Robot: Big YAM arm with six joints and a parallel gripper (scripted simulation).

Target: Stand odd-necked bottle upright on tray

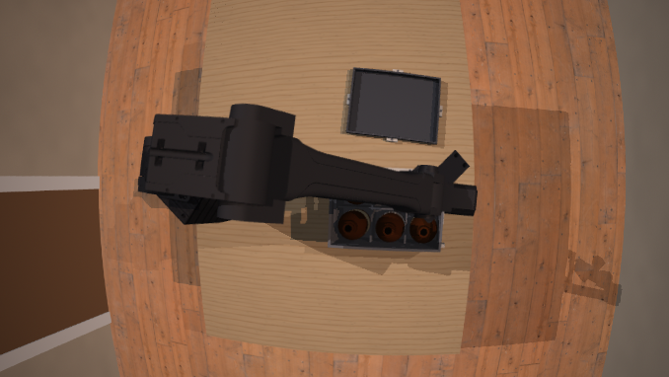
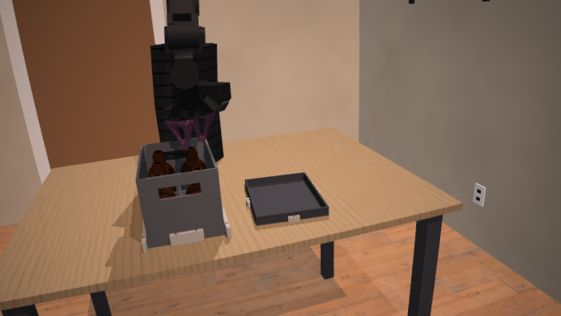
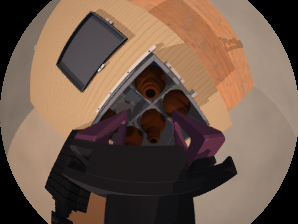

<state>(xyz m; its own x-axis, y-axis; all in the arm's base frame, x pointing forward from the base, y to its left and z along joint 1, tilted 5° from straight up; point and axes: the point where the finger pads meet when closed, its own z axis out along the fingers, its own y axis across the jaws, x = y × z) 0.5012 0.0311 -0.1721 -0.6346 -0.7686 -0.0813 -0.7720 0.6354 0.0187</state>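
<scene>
Bench (image 1: 321, 306) (image 2: 372, 186) (image 3: 50, 90), pale wood. Crate (image 1: 385, 249) (image 2: 182, 215) (image 3: 152, 103), one: grey, close to the bench edge opposite the arm's base. Tray (image 1: 395, 106) (image 2: 287, 200) (image 3: 92, 47), one: dark, beside the crate, near the same edge. Bottles (image 1: 352, 224) (image 2: 192, 161) (image 3: 150, 82), brown: long axes upright, all in the crate, the odd neck not distinguishable. Gripper (image 2: 194, 143) (image 3: 149, 115), one: fingers well parted, nothing between them, above the crate. Governing relation, judged: necks lie below the fingertips; the next approach wants alignment with one upright axis, then descent clear of neighbouring necks.
</scene>
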